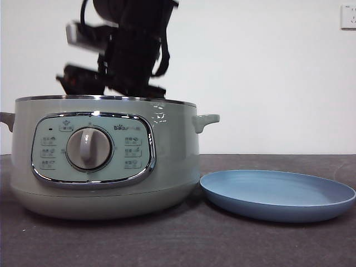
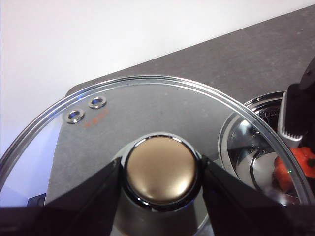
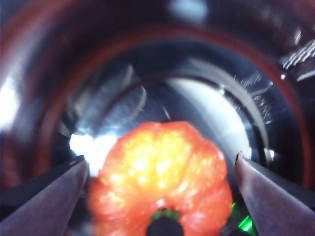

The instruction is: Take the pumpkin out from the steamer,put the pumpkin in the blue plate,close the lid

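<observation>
In the front view you see one steamer point(image 1: 105, 158) sitting on the dark table point(image 1: 178, 245), and one blue plate point(image 1: 278, 194) just beside it with nothing on it. A big dark arm comes down from the top and dips behind the rim of the pot, so you cannot see the gripper tip here. You cannot see the pumpkin or the lid in this view. In the left wrist view, your left gripper point(image 2: 161, 179) has its two jaws squeezed onto the round knob of the one lid point(image 2: 147, 105), one jaw on each side. The lid is held up and off to the side of the pot. Through the glass you can see the shiny open pot and a bit of orange inside it, with the other arm reaching in. The lid is glass and could break, and its knob looks smooth, so I think you should hold it tight and move slowly. In the right wrist view, your right gripper point(image 3: 162, 172) is down inside the steamer with its jaws spread wide, one on each side of the one pumpkin point(image 3: 160, 172), not touching it yet. The pumpkin sits in the pot. It looks light, hard and a bit slippery, so grab it around its fat middle.
</observation>
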You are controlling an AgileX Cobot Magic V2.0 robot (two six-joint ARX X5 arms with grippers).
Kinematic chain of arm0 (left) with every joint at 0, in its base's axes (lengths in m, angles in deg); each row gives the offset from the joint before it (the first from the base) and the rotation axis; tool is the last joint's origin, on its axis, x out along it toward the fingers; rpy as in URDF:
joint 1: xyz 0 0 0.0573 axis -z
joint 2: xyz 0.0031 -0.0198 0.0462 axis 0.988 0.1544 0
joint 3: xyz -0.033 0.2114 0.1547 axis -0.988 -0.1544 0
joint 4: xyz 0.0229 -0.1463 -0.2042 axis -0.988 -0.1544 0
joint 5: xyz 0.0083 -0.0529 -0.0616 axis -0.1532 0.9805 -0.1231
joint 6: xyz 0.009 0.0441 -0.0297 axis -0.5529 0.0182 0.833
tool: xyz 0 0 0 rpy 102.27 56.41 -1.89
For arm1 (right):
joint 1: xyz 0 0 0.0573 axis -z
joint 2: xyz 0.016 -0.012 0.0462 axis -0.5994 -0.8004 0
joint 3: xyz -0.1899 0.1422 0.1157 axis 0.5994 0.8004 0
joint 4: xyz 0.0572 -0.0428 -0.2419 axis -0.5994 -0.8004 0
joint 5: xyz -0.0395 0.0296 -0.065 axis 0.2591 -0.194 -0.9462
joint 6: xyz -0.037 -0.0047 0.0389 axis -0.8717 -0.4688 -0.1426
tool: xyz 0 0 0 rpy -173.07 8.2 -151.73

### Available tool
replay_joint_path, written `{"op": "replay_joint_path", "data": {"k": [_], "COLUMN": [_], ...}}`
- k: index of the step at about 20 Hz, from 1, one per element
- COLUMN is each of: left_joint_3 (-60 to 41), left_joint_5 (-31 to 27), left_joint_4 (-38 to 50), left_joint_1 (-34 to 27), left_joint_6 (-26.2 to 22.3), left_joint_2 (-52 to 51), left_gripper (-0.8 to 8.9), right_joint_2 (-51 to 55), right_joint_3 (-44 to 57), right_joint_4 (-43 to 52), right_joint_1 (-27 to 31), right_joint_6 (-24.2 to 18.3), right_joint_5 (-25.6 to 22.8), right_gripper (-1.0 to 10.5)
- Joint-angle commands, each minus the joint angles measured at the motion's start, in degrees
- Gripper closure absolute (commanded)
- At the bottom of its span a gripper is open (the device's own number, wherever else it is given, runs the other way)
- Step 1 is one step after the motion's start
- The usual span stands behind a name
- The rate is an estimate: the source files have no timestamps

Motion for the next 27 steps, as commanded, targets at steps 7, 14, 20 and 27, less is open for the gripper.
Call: {"op": "replay_joint_path", "data": {"k": [7,14,20,27], "left_joint_3": [0.9,0.9,0.9,0.9], "left_joint_5": [-0.5,-0.2,-0.1,1.6], "left_joint_4": [2.6,4.7,8.0,8.2], "left_joint_1": [0.1,0.1,0.1,0.1], "left_joint_6": [-0.7,-0.7,-0.7,-0.7], "left_joint_2": [-0.7,-0.5,-0.5,0.3], "left_gripper": [8.22,8.22,8.22,8.22], "right_joint_2": [0.1,18.6,25.2,32.9], "right_joint_3": [-0.1,-0.1,2.1,25.6], "right_joint_4": [0.8,-9.7,-26.8,-8.3], "right_joint_1": [0.0,5.4,20.6,20.2], "right_joint_6": [-0.9,-0.4,10.0,14.4], "right_joint_5": [-0.2,-0.2,-3.7,-8.7], "right_gripper": [9.5,9.5,9.6,9.6]}}
